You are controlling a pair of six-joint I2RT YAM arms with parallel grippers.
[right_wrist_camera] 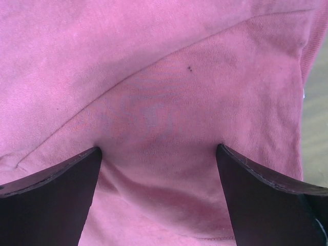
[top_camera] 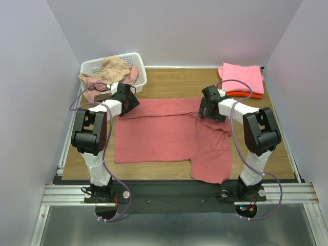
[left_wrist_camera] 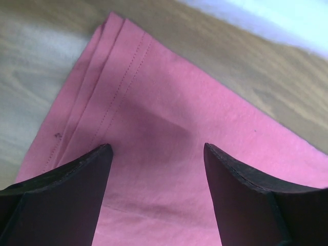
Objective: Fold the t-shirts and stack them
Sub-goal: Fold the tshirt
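**Bench:** one wooden bench [top_camera: 174, 82], carrying every item below.

**Item 1:** dusty red cotton t-shirt [top_camera: 164, 136], count one. It is spread flat across the middle of the bench, and its near right part reaches the bench's near edge.

**Items 2–3:** white plastic lattice basket [top_camera: 141, 77], count one, at the far left corner. It holds a crumpled tan shirt [top_camera: 114, 67] and a pale rose shirt [top_camera: 92, 87] that spills over its left side. The basket stands just behind the left arm's wrist.

**Items 4–5:** folded stack at the far right corner, a bright pink shirt [top_camera: 242, 77] on top of an orange-red shirt [top_camera: 246, 95]. It sits near the right arm and apart from the spread shirt.

**Shirts in all:** five.

**Left pincer** [left_wrist_camera: 156, 147]: released, fingers spread wide, over the dusty red shirt's far left corner, where a stitched hem lies on the wood.

**Right pincer** [right_wrist_camera: 159, 149]: released, fingers spread wide, over the shirt's far right part, with a seam running across the cloth between them. Contact with the cloth cannot be told.
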